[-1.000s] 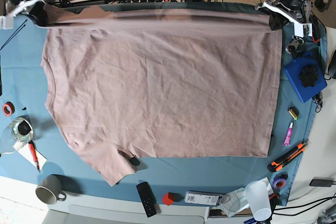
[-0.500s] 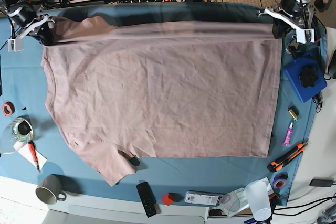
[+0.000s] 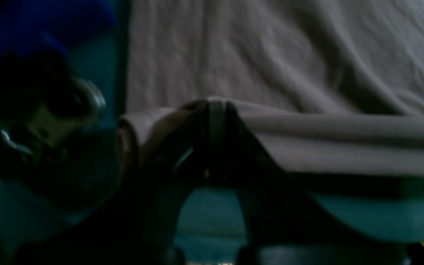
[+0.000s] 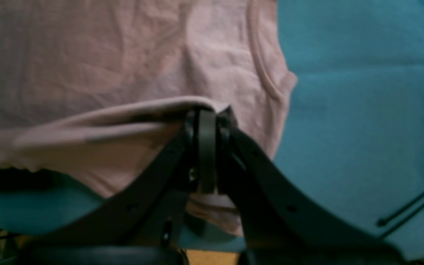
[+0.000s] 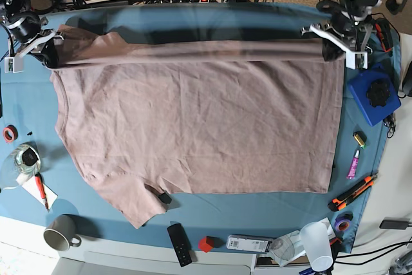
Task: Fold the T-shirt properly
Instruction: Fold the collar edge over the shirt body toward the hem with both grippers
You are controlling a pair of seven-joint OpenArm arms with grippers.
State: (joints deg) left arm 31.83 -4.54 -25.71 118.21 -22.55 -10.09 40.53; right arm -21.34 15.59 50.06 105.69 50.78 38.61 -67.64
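T-shirt (image 5: 193, 127) far edge is pinched at both corners by your clenched left gripper (image 5: 333, 43) and right gripper (image 5: 40, 46); next, carry it evenly toward the table's near edge.

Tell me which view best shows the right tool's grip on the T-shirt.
The right wrist view: the right tool sits centred and sharp, shut on a lifted edge of the T-shirt. The base view shows the same tool small at the shirt's far corner, the pinch hidden. The left wrist view shows only the other tool's grip.
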